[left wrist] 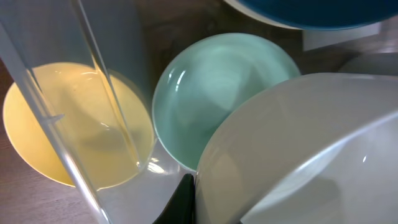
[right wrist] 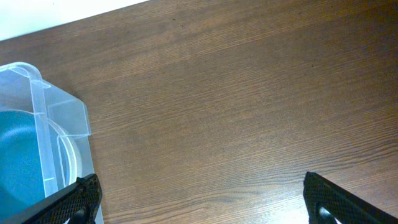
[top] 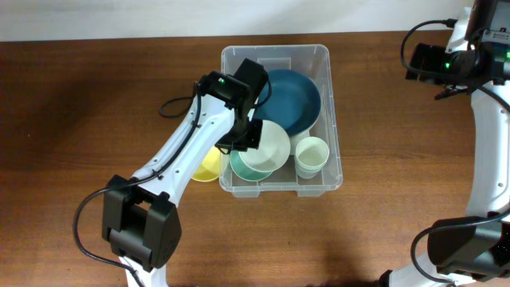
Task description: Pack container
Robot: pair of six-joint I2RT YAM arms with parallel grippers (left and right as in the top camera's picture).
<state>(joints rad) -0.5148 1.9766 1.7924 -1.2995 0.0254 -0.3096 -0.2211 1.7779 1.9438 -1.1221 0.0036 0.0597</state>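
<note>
The clear plastic container (top: 331, 119) stands mid-table. In it are a blue bowl (top: 293, 100), a pale cup (top: 311, 155), and a mint bowl (top: 241, 169) with a white bowl (top: 271, 143) tilted above it. My left gripper (top: 247, 135) reaches into the container's left side and is shut on the white bowl (left wrist: 298, 149); one black finger (left wrist: 183, 202) presses on its outer wall. The mint bowl (left wrist: 211, 93) lies under it. A yellow bowl (top: 209, 166) sits outside the left wall and shows through the wall in the left wrist view (left wrist: 74, 124). My right gripper (right wrist: 202, 202) is open and empty over bare table.
The right arm (top: 446, 60) is at the far right, away from the container. In the right wrist view the container's corner (right wrist: 56, 112) and the blue bowl (right wrist: 18, 162) lie at the left edge. Brown wooden tabletop (top: 80, 119) surrounds the container.
</note>
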